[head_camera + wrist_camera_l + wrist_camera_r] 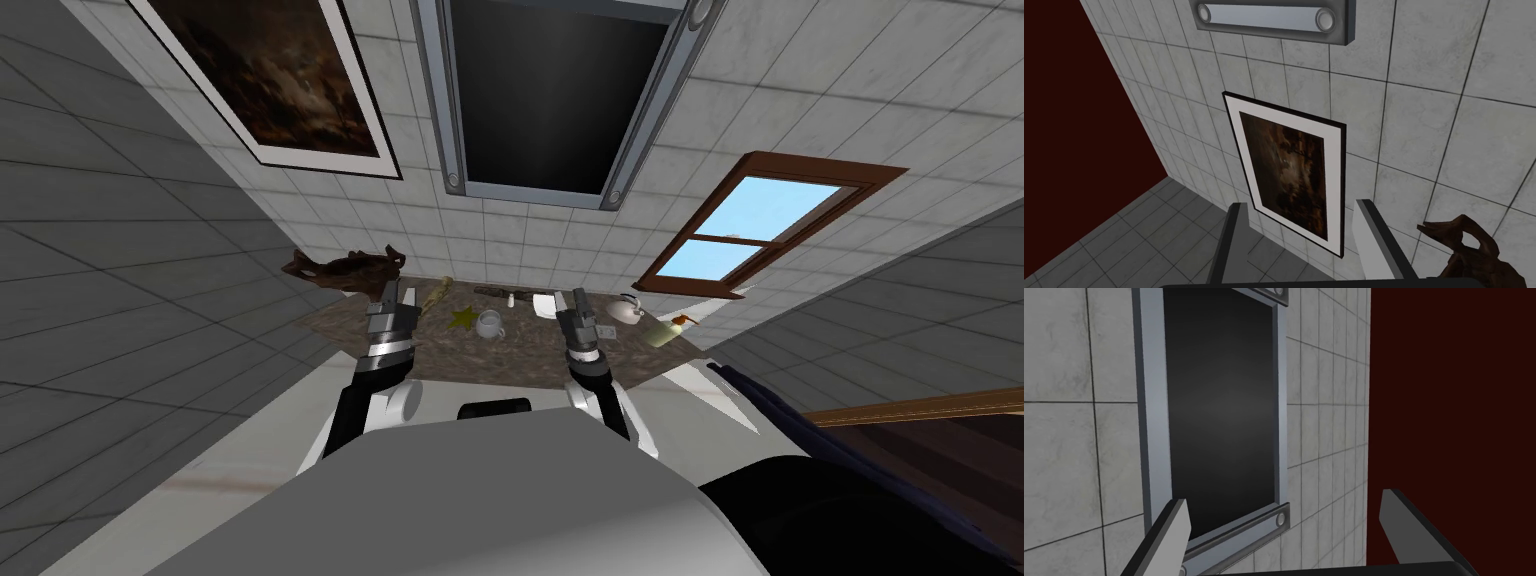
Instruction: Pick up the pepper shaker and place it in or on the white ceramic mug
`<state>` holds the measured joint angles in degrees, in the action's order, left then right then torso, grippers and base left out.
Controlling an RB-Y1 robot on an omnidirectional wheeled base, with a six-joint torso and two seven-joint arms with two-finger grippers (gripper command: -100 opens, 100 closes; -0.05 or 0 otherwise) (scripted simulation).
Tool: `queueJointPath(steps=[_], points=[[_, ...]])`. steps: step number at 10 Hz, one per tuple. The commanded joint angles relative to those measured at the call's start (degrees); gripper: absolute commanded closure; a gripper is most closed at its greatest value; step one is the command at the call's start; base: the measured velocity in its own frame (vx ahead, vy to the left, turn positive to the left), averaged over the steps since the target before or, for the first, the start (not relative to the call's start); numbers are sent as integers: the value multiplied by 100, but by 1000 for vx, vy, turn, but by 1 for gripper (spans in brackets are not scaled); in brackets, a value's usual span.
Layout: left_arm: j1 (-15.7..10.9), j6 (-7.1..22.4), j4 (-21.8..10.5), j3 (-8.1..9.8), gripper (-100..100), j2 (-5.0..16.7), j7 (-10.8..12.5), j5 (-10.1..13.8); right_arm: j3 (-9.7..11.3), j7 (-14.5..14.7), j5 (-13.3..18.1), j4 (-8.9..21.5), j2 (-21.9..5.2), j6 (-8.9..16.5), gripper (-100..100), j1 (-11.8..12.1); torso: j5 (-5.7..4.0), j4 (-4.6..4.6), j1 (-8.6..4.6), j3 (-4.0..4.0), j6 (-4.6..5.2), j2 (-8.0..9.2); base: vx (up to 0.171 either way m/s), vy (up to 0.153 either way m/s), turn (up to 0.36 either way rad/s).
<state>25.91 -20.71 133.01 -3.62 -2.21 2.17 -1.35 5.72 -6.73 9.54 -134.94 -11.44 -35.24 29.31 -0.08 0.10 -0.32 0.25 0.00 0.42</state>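
A white mug [490, 323] stands near the middle of the brown speckled counter [520, 365]. Just behind it, towards the wall, is a small white upright thing that looks like the pepper shaker [511, 299]. My left gripper [390, 292] [1300, 203] is raised over the counter's left part, left of the mug; its fingers stand apart with nothing between them. My right gripper [578, 298] [1284, 497] is raised to the right of the mug and shaker, wide open and empty. Both point towards the tiled wall.
A dark brown carved piece [340, 268] [1464, 250] sits at the counter's left back corner. A yellowish stick [434, 295] and a star shape [463, 318] lie left of the mug. A white teapot [627, 308] and a soap bottle [660, 330] stand on the right.
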Motion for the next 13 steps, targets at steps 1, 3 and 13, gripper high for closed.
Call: queueJointPath(steps=[1, 3, 13], points=[[0, 0, 0, 0, 0, 0, 0, 0, 51, 63, 179, 72, -286, -50, -100, 65, 0, 0, 0, 0, 0, 0, -106, -73, 9], [-1, 0, 0, 0, 0, 0, 0, 0, 78, 113, 345, 144, -604, -92, -100, 128, 0, 2, -3, 8, 0, 16, -148, -79, 14], [0, 0, 0, -1, 0, 0, 0, 0, 147, 445, 1443, 684, -2159, -280, -100, 494, 3, 1, 17, 3, -1, 5, -113, -43, 43]])
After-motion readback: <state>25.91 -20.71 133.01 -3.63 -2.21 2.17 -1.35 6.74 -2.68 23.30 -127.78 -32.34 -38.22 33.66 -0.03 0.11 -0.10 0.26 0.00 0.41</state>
